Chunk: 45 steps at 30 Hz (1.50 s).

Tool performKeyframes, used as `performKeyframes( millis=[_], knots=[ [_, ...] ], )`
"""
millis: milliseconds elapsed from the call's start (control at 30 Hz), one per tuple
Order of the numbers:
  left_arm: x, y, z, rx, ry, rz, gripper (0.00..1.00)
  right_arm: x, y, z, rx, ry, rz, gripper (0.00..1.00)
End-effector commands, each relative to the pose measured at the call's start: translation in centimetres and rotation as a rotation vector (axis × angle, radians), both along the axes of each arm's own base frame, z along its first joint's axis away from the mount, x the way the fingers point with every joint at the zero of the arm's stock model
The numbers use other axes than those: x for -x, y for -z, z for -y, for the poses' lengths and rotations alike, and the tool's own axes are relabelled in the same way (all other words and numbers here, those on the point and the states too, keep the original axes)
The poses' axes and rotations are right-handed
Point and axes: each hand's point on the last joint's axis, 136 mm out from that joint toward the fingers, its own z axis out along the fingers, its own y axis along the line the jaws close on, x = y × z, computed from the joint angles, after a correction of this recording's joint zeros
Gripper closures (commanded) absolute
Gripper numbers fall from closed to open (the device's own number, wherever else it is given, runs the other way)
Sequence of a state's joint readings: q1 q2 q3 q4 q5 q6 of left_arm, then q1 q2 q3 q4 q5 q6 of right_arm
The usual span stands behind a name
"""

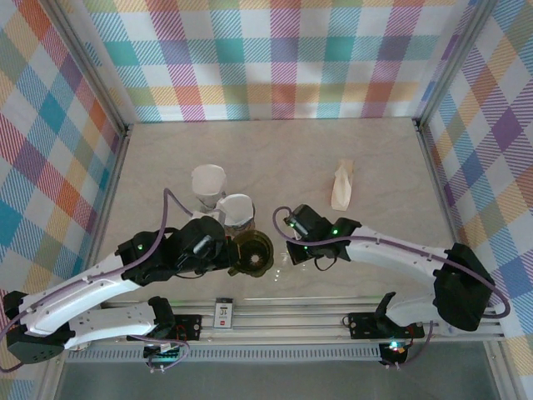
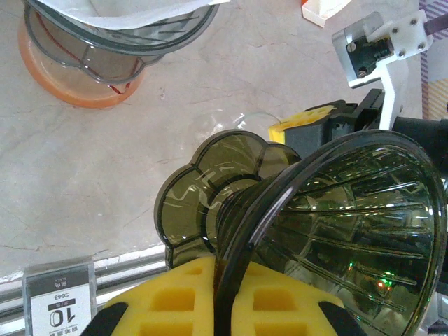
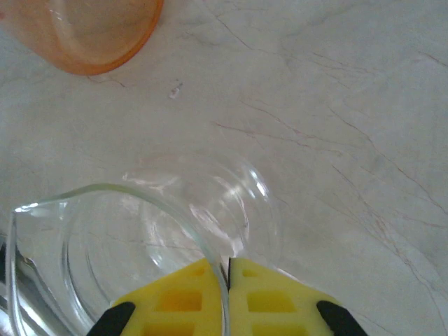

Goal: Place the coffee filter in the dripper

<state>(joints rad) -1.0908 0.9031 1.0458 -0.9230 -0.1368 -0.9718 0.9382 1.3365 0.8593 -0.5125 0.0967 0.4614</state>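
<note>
Left wrist view: the left fingers [image 2: 175, 301] gripped the rim of the smoky brown plastic dripper [image 2: 350, 224]. Right wrist view: the right fingers [image 3: 266, 304] pinched the rim of a clear glass jug [image 3: 105, 238]. From above, the cream paper coffee filter [image 1: 342, 185] lay untouched, far right on the desk [image 1: 391, 150].

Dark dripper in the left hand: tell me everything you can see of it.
The dripper is smoky brown see-through plastic: a ribbed cone on a scalloped foot. It is mostly upright and empty inside. The left hand is shut on its rim, one yellow pad inside, one outside.
</note>
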Motion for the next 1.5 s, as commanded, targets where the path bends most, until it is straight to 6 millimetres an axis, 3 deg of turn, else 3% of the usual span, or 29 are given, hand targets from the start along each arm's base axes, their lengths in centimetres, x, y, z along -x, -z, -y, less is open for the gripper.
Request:
performKeyframes(
  millis=[0,267,400,467,667,800,1067,1467],
  knots=[
    [0.0,-0.4,-0.3,0.001,-0.001,0.025,1.0,-0.3,-0.5,-1.2,-0.032,0.014,0.013,0.87],
    [-0.1,-0.1,0.2,0.002,0.003,0.017,1.0,-0.9,-1.9,-0.1,-0.039,0.071,0.073,0.59],
    [-0.2,-0.1,0.9,0.0,0.016,0.008,1.0,-2.1,-3.2,2.7,-0.023,0.17,0.157,0.4],
    [-0.3,-0.2,1.7,-0.001,0.032,0.002,1.0,-2.5,-3.9,4.4,-0.036,0.221,0.179,0.35],
    [-0.9,-0.2,4.3,-0.01,0.087,-0.048,1.0,-2.9,-6.7,9.4,-0.066,0.33,0.266,0.3],
    [-2.0,0.7,5.9,-0.014,0.108,-0.111,1.0,-2.3,-7.5,11.1,-0.058,0.349,0.294,0.28],
    [-3.7,2.4,7.6,-0.024,0.105,-0.17,1.0,-1.3,-6.9,12.1,-0.07,0.351,0.287,0.27],
    [-4.8,4.0,7.9,-0.036,0.082,-0.199,1.0,-0.9,-6.8,12.2,-0.081,0.343,0.289,0.26]
  ],
)
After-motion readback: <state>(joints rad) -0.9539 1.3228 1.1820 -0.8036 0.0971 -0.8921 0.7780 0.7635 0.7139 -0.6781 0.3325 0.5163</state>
